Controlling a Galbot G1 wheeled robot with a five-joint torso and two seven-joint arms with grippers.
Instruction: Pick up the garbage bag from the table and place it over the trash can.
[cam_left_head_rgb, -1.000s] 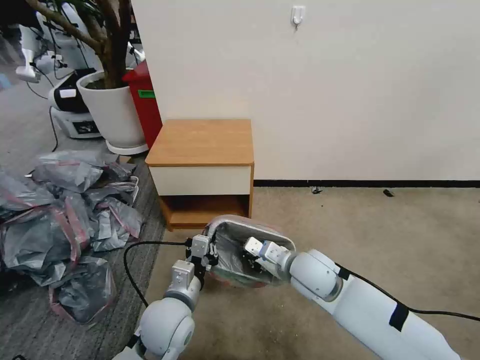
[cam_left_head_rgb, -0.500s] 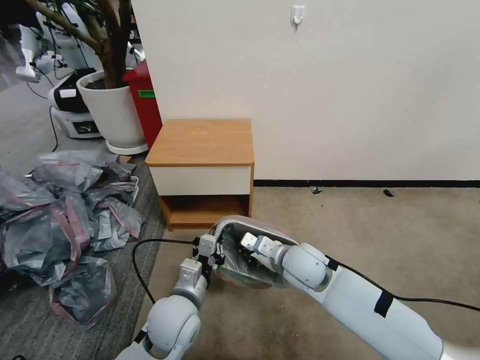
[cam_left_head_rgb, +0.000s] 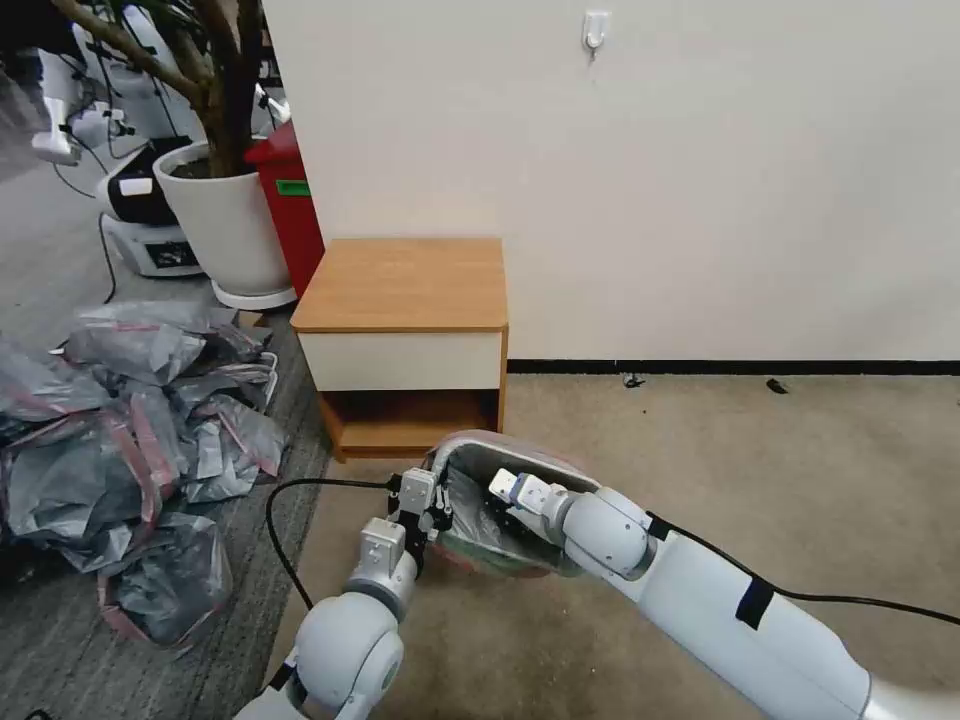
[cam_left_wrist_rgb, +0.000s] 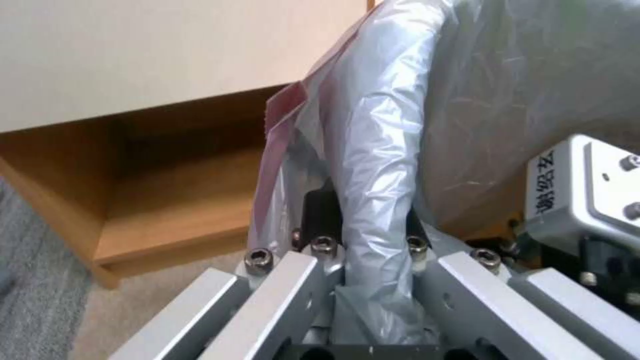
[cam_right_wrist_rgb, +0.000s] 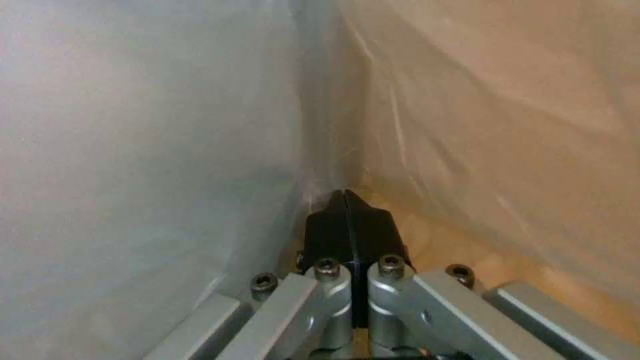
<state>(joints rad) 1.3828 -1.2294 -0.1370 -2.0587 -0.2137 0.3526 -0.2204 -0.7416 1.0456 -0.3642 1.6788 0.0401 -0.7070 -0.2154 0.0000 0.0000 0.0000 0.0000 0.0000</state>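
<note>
The trash can (cam_left_head_rgb: 512, 450) stands on the carpet in front of the table (cam_left_head_rgb: 405, 285), lined with the grey garbage bag (cam_left_head_rgb: 470, 515), whose pink-red band wraps the rim. My left gripper (cam_left_head_rgb: 432, 503) is at the can's left rim, shut on a fold of the garbage bag (cam_left_wrist_rgb: 380, 165) that runs between the left gripper (cam_left_wrist_rgb: 370, 227) jaws. My right gripper (cam_left_head_rgb: 498, 515) reaches down inside the can. In the right wrist view the right gripper (cam_right_wrist_rgb: 345, 200) is shut on nothing, with its tips pressed into a crease of the bag (cam_right_wrist_rgb: 133, 125).
A heap of similar grey-and-pink bags (cam_left_head_rgb: 120, 430) covers the floor on the left. A white plant pot (cam_left_head_rgb: 225, 225) and a red bin (cam_left_head_rgb: 290, 200) stand behind it, by the wall. Open carpet (cam_left_head_rgb: 750, 470) lies to the right. A black cable (cam_left_head_rgb: 285, 500) trails from my left arm.
My right arm has pushed farther into the can and toward the left. My left gripper has shifted slightly right along the rim. Little moved in the last half second.
</note>
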